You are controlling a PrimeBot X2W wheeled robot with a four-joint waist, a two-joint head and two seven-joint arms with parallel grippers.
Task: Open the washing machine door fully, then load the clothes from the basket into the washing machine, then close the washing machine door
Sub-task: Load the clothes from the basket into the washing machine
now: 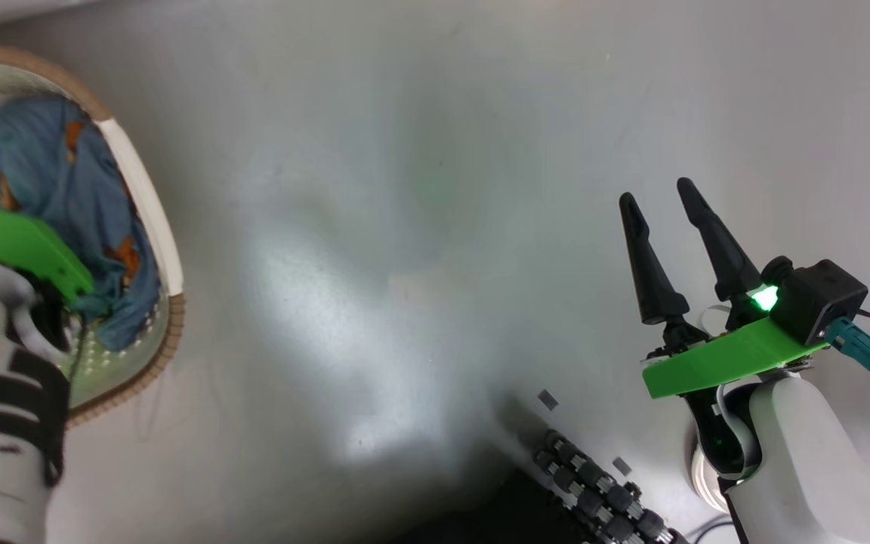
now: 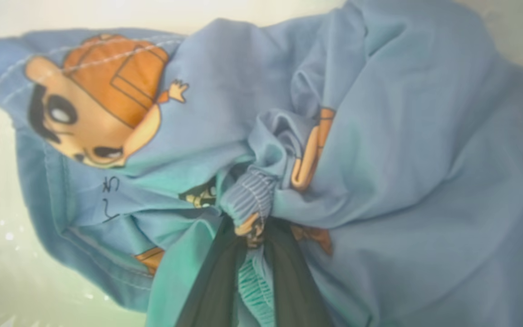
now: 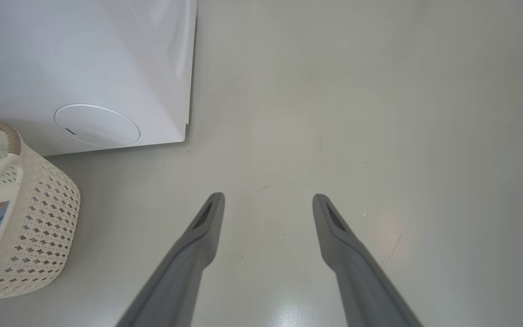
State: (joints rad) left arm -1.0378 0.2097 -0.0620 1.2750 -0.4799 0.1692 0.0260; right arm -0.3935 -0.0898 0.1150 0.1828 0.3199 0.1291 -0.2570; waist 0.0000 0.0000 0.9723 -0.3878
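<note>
In the head view the basket sat on the floor at the left edge, cut off by the frame, with the clothes bunched inside it; the left arm's green bracket reached down into the basket, the fingertips buried under cloth; the right tool hung well apart over bare floor, fingers spread and empty.

In the left wrist view the left tool was pressed together on a ribbed fold of the blue printed fabric, pinching it between its two dark fingers; the rest of the garment lay heaped around them, and the picture was soft, so whether one piece or several were caught could not be told.

In the right wrist view a lower corner of the washing machine, with its round service flap, stood just behind the basket.

The loading step seemed in hand, with a grip made on the first bundle; the next move would call for lifting it clear of the rim and carrying it to the drum without trailing cloth; whether the door stood fully open could not be judged.
</note>
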